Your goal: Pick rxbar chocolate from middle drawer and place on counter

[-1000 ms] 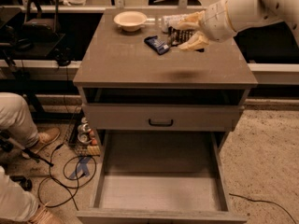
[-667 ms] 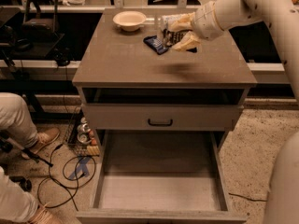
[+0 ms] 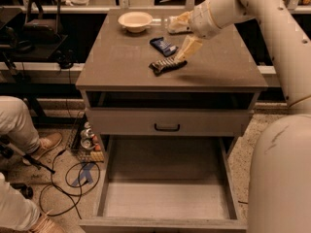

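Note:
The rxbar chocolate [image 3: 167, 64], a dark wrapper with pale bands, lies flat on the counter [image 3: 121, 67], just in front of a blue-wrapped bar [image 3: 164, 46]. My gripper [image 3: 179, 39] is open above the counter's right-centre. One pale finger [image 3: 187, 47] points down to the bar's right end and the other finger [image 3: 178, 23] is spread away toward the back. I cannot tell if the lower finger touches the bar. The middle drawer [image 3: 109, 178] is pulled out below, and its floor is bare.
A cream bowl [image 3: 135, 20] stands at the counter's back left. A closed drawer front with a black handle [image 3: 167, 127] sits above the open drawer. A person's legs and shoe [image 3: 29, 144], cables and cans [image 3: 90, 140] lie on the floor at left.
The gripper, bunched near the blue bar before, has spread its fingers. The chocolate bar now lies on the counter in front of the blue bar.

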Available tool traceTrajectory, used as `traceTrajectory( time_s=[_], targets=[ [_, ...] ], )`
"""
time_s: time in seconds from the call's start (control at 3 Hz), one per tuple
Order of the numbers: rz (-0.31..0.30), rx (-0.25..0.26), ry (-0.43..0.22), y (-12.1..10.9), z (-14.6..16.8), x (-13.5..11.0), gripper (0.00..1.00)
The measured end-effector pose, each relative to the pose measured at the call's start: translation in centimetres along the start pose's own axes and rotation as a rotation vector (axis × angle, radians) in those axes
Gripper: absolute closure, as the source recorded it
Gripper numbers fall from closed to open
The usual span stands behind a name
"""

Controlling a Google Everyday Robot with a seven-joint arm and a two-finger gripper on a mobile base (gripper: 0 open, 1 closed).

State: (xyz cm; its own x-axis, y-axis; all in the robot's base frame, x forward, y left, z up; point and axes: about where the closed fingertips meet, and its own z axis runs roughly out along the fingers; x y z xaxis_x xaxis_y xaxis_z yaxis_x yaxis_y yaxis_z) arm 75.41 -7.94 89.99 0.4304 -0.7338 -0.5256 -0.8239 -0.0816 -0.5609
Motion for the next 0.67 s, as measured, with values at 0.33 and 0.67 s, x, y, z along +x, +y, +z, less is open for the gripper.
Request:
traceTrajectory(
  time_s=[0.33,0.67],
  targets=[
    [0.006,0.0,0.017,-0.3,-0.7,0.1,0.0],
    [0.029,0.038,0.05,0.1,-4.0,0.3,0.0]
  ],
)
